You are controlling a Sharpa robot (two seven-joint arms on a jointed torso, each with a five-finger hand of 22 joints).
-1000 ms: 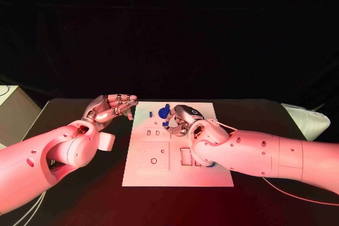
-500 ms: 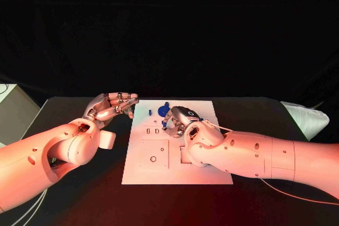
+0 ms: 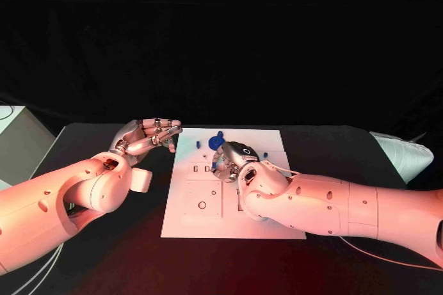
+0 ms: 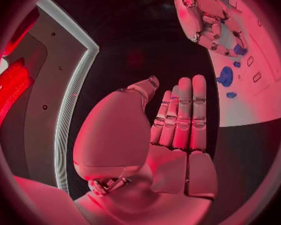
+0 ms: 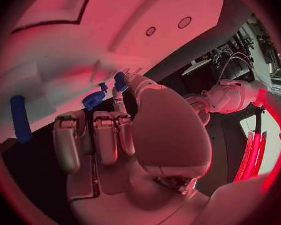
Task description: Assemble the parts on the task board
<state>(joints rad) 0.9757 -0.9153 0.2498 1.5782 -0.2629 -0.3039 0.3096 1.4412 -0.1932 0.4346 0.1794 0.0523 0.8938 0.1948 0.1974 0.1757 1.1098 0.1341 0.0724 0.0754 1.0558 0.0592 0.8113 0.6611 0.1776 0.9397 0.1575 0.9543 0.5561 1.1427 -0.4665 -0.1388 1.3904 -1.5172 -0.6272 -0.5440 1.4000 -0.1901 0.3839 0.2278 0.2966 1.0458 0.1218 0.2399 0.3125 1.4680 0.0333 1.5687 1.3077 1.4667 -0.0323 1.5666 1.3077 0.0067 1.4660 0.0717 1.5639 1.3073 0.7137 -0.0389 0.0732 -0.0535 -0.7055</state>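
The right hand (image 3: 235, 160) hovered over the task board (image 3: 277, 228), pinching a small blue part (image 5: 121, 81), a round blue part (image 3: 215, 142) lying at its eleven o'clock; the left hand (image 3: 146, 138) stood released off-board.

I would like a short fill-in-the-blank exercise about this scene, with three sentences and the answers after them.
1. The task board is a flat plate of the colour ____.
2. The right hand is above the task board, while the left hand is held over the ____ table beside the board.
3. The small parts at the far end of the board are of the colour ____.

Missing words: white; black; blue
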